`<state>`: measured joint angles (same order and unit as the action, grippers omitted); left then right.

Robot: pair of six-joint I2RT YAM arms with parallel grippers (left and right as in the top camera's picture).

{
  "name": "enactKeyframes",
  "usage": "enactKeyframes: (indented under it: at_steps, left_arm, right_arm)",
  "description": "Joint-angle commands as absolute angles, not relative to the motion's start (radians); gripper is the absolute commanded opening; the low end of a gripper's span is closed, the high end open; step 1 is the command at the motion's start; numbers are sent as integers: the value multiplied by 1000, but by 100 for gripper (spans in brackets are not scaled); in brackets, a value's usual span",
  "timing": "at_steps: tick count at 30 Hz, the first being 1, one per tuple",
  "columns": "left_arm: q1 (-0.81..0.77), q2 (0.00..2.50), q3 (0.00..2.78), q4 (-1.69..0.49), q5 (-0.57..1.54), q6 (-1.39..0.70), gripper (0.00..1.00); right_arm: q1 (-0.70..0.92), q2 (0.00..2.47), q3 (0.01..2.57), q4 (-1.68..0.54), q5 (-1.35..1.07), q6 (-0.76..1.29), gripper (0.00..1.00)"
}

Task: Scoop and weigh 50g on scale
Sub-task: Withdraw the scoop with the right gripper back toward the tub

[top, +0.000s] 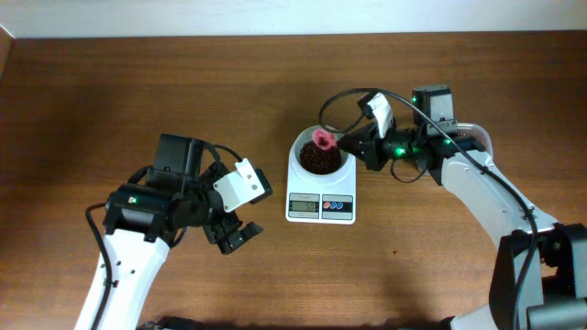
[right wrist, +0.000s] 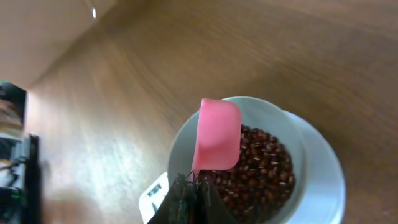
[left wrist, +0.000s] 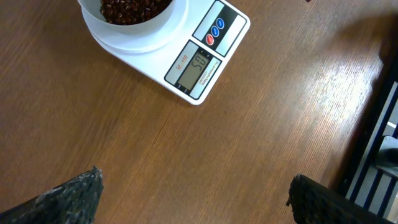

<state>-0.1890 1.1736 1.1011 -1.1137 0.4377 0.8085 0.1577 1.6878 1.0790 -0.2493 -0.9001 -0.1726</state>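
a pink scoop [top: 323, 138] is gripped tight in the right gripper [top: 348, 144], tipped over the bowl [top: 303, 147] of red beans [right wrist: 261, 168] on the scale [top: 320, 207]. the left gripper [top: 234, 234] is seen wide open and empty, left of the scale.

Brown wood-grain table [top: 138, 92] fills nearly every view, evenly lit with a soft sheen. Pale strip [top: 275, 16] runs along the far edge; wall or floor, can't tell. Small bright glare spot [right wrist: 94, 12] on the wood in left wrist view.
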Motion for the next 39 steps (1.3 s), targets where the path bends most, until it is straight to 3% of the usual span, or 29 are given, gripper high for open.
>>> enactKeyframes:
  at_steps: [1,8,19,39]
  left_arm:
    - [-185,1172,1099,-1115,449,825,99]
    - [-185,1172,1099,-1115,449,825,99]
    - [-185,1172,1099,-1115,449,825,99]
    - [-185,1172,1099,-1116,449,825,99]
  right_arm:
    - [148,1680,1083,-246,-940,-20,4]
    - [120,1680,1083,-246,-1015,110,4]
    - [-81,1680,1083,-258,-1306,117,4]
    - [-86,1625,1083,-585,-1422,109,4]
